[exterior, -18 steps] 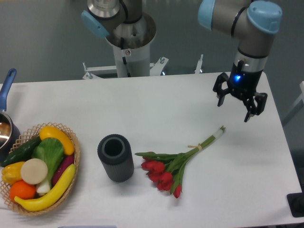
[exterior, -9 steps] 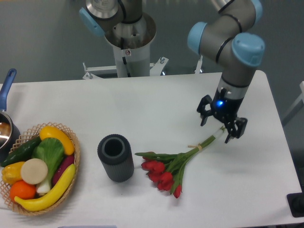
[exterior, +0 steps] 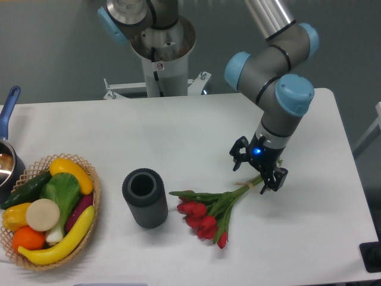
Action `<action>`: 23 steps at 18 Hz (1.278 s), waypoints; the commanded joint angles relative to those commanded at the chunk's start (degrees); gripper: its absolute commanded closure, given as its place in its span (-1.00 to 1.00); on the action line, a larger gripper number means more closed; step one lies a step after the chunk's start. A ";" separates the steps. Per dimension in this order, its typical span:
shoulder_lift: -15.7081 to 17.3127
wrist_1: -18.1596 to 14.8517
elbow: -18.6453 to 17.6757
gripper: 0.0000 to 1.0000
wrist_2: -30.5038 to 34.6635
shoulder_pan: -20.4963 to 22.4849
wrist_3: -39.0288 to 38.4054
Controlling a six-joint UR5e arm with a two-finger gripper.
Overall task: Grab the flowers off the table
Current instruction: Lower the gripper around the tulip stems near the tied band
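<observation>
1. The flowers (exterior: pixel 208 213), a bunch of red tulips with green stems and leaves, are seen lying flat on the table (exterior: pixel 178 137), right of centre and near the front edge, heads towards the camera and stems running up to the right.
2. The upper ends of the stems are partly covered by the gripper (exterior: pixel 257 172), but the cut tips can be made out just beyond it.
3. The gripper is held low over the stems, its two fingers spread apart, one on each side of them; nothing is clasped between them. The fingertips do not touch the tabletop.
4. A thin band round the stems is plainly visible, just below the gripper.
5. A dark cylindrical vase (exterior: pixel 144 198) is stood upright left of the tulip heads, close to them but apart; its inside is lost in shadow.
6. A wicker basket (exterior: pixel 90 196) of fruit and vegetables is placed at the front left corner.
7. A saucepan with a blue handle (exterior: pixel 8 143) is cut off by the left edge.
</observation>
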 joint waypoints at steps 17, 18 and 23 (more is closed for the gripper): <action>-5.27 3.60 0.26 -1.00 0.09 -2.11 -2.55; -5.36 3.86 0.18 -1.00 0.09 -2.29 -2.55; -5.80 4.04 0.09 -0.99 0.18 -2.38 -2.55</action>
